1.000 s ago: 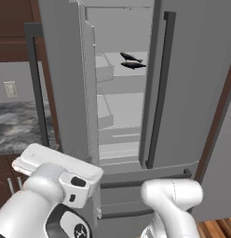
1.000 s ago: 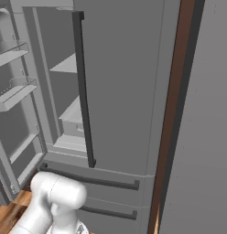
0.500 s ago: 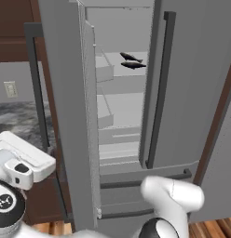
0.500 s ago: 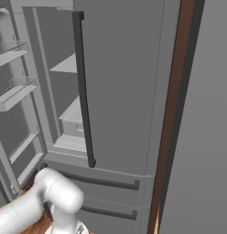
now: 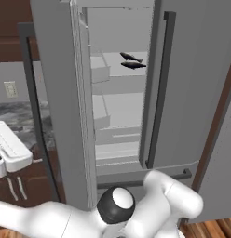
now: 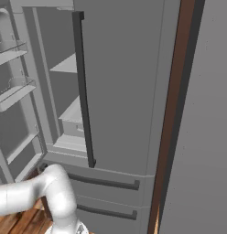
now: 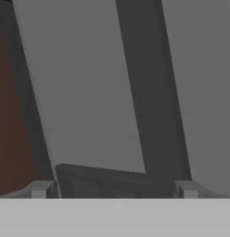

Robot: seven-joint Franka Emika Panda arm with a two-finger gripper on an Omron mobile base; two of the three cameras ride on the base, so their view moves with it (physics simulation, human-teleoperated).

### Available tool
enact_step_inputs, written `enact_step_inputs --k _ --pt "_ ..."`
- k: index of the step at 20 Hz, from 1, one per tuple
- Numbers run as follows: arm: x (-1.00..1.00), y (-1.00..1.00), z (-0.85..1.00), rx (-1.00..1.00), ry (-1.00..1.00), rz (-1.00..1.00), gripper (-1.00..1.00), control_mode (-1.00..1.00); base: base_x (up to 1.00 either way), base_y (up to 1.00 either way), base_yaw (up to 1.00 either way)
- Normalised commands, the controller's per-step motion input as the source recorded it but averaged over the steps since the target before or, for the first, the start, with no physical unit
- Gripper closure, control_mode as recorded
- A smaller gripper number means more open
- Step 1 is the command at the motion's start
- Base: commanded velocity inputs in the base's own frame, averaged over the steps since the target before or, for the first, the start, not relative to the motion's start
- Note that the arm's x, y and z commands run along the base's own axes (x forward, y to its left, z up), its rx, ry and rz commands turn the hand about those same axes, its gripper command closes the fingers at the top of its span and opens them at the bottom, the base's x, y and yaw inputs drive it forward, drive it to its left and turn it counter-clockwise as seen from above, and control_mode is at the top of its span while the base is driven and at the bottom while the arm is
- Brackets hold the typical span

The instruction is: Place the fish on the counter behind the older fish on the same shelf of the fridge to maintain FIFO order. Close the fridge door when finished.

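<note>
1. The tall grey two-door fridge is seen with its left door swung open and its right door shut. Long dark vertical bar handles are fitted to both doors.
2. Two small slender dark grey fish are seen on the flat pale grey-white upper shelf inside the fridge, near its right edge beside the shut door. One fish lies behind the other fish, close together; whether they touch cannot be told. Which of the two is the older one cannot be told.
3. The grey-and-white marbled stone counter is seen at the left, beyond the open door, with dark brown cabinets below it.
4. A pale wall outlet is mounted on the wall above the counter.
5. The two-finger gripper is seen in the hand view, facing a grey door panel and a dark bar handle. Its fingers stand wide apart, with nothing held between them.
6. No readable writing, brand or label is seen on any surface.
</note>
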Motion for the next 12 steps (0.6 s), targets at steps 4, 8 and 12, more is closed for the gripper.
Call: enact_step_inputs --k 4,8,12 --pt "0.00 -1.00 0.00 0.04 0.00 -0.02 -1.00 -1.00 0.00 0.00 0.00" --pt "-0.14 -1.00 0.00 0.07 -0.04 0.00 -1.00 -1.00 0.00 0.00 0.00" --pt "-0.10 -1.00 0.04 0.05 -0.10 0.00 -1.00 -1.00 0.00 0.00 0.00"
